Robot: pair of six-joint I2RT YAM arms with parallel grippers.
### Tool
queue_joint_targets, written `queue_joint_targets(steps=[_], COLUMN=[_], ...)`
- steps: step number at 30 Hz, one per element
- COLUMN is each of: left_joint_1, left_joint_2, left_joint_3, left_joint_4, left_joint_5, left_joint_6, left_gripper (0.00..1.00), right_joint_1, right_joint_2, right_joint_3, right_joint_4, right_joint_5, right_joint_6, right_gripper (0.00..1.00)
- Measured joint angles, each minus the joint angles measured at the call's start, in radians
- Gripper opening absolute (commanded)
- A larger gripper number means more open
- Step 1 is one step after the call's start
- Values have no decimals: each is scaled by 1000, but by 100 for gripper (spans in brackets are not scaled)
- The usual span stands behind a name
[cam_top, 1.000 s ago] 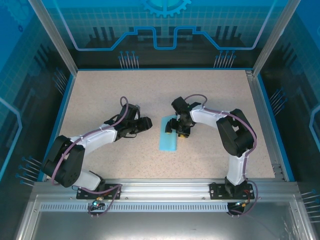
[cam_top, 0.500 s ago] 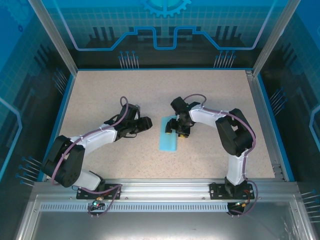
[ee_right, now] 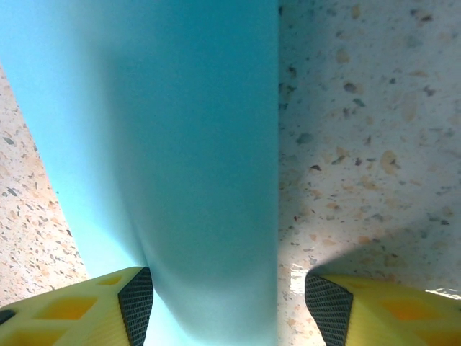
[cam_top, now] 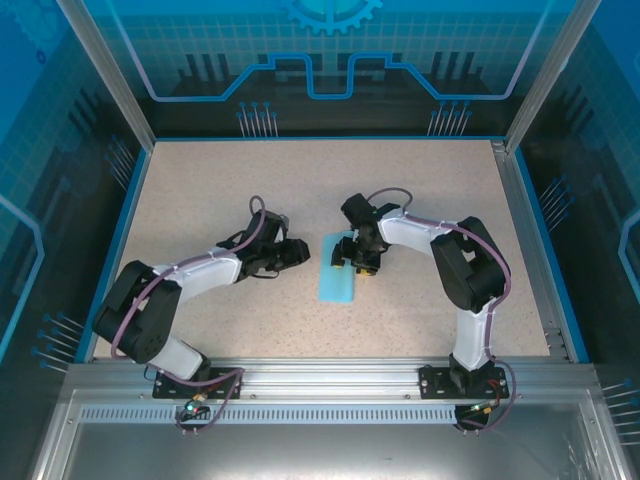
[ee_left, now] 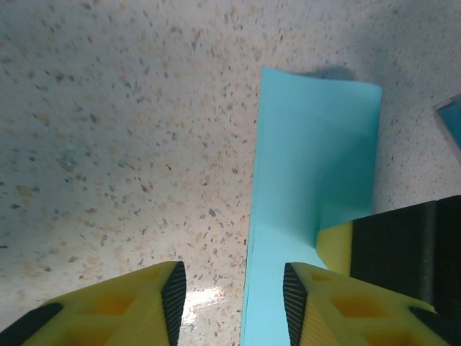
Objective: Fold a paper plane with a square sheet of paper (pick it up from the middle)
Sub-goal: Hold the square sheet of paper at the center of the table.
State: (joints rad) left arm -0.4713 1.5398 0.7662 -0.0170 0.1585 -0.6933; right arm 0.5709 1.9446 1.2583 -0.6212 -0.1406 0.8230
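Observation:
The light-blue sheet of paper [cam_top: 335, 272] lies on the speckled table, folded into a narrow rectangle with no pointed plane shape. My right gripper [cam_top: 357, 258] stands open over its far right part; in the right wrist view the paper [ee_right: 180, 144] runs up between the jaws [ee_right: 229, 306] with its right edge in the gap. My left gripper [cam_top: 297, 250] is open just left of the sheet. In the left wrist view the paper's [ee_left: 313, 166] left edge lies inside the gap [ee_left: 234, 306], and the right arm's yellow finger [ee_left: 337, 244] rests on the sheet.
The speckled tabletop [cam_top: 230, 190] is ringed by a blue rim [cam_top: 118, 215] and aluminium frame posts [cam_top: 540, 95]. Both arm bases sit on the metal rail [cam_top: 330, 375] at the near edge.
My left arm has edged right toward the paper and its jaws have narrowed. The right arm and the paper have stayed put.

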Motion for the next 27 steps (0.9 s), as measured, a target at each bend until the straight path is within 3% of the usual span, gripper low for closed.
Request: queue_joint_targets(steps=[5, 19, 27], left_joint_1=[-25, -69, -75], left_joint_2=[64, 206, 251], left_joint_3=[46, 142, 169], left_joint_4=[2, 8, 16], left_joint_5=[32, 87, 106], left_joint_6=[-16, -16, -27], left_gripper=[24, 18, 2], right_joint_1=[0, 0, 0], right_joint_2=[0, 1, 1], right_joint_3=[0, 0, -1], right_joint_4=[0, 0, 0], right_joint_5=[2, 2, 3], right_joint_6=[0, 0, 0], right_gripper=[65, 64, 65])
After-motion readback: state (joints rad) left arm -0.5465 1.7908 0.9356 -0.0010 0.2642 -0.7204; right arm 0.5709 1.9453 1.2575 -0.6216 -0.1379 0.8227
